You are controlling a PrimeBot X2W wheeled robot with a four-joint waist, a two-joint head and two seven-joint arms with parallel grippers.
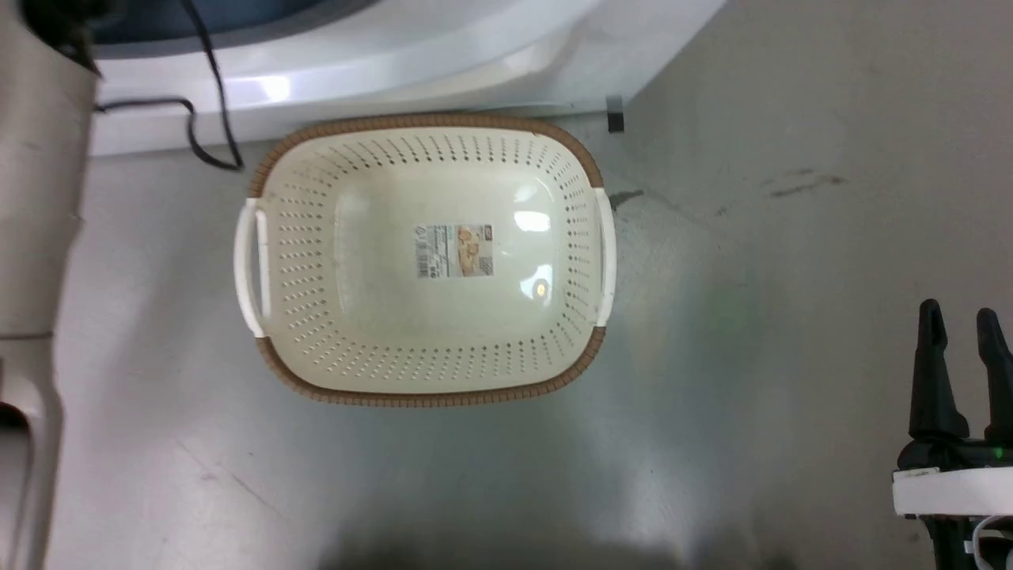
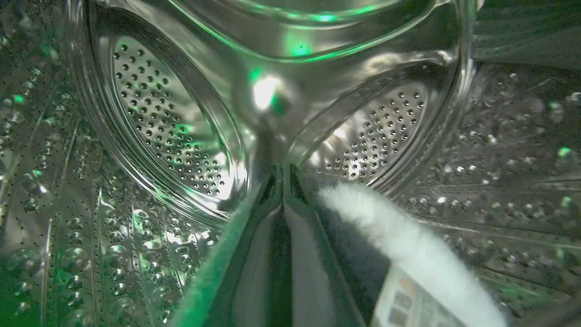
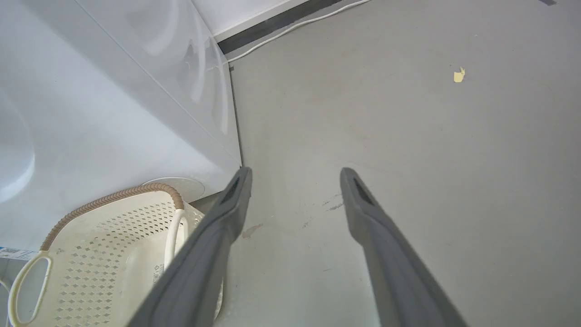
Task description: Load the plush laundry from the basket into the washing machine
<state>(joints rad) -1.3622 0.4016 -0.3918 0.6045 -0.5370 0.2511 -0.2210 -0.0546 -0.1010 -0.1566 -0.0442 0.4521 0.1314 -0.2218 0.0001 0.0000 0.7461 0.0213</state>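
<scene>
The plush (image 2: 408,245) is inside the washer (image 1: 356,71), well into the steel drum (image 2: 172,136). From the left wrist I can see a band of white fur and a patch of black fur just right of the left pincer (image 2: 283,181), and a fuzzy edge on its left side too. The fingers look pressed together with fur on both sides, so I take it the pincer is clamped on the plush. A printed tag (image 2: 408,299) hangs from the plush at the near edge.

It looks a light, floppy thing, all pile and no stiffness. It should sag around whatever pinches it and is unlikely to break. The fur could slide if only the tips of the pile are caught, so a deep bite into the bulk of the body seems safer than a hold on the tag or a loose edge. Let go here, I would expect it to drop softly onto the drum wall.

The basket (image 1: 301,261) stands on the floor (image 1: 752,277) just in front of the washer, and there is nothing in it; the label (image 1: 455,250) on its base is bare. The pale left forearm (image 1: 36,198) runs up the far left toward the washer.

The right pincer (image 1: 961,317) hangs over the floor at the near right, well apart from the basket, its fingers spread and holding nothing.
</scene>
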